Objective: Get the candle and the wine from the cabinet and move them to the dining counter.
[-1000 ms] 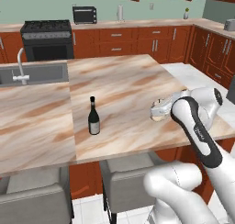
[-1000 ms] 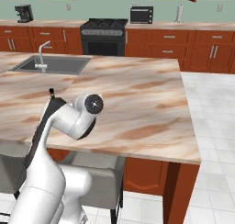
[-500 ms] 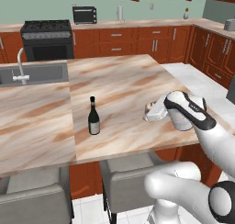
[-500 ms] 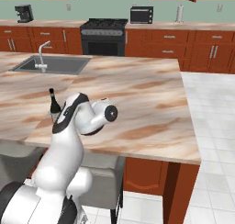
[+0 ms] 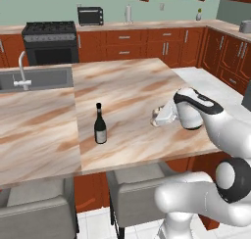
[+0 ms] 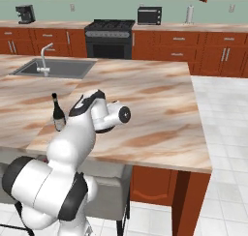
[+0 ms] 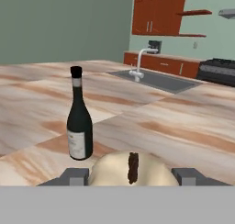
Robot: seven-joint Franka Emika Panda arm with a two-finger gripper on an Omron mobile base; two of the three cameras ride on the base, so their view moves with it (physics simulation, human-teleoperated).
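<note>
1. We see the wine (image 5: 100,126) upright on the dining counter (image 5: 132,86).
2. Our gripper (image 7: 131,176) grips the candle (image 7: 133,169) – low over that counter, near the bottle.

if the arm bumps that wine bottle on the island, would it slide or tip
The wine bottle probably tips rather than slides: it stands upright, tall and slim on a narrow base. On the smooth marble dining counter it would likely then roll. It looks like glass, so a fall could crack it.
</note>
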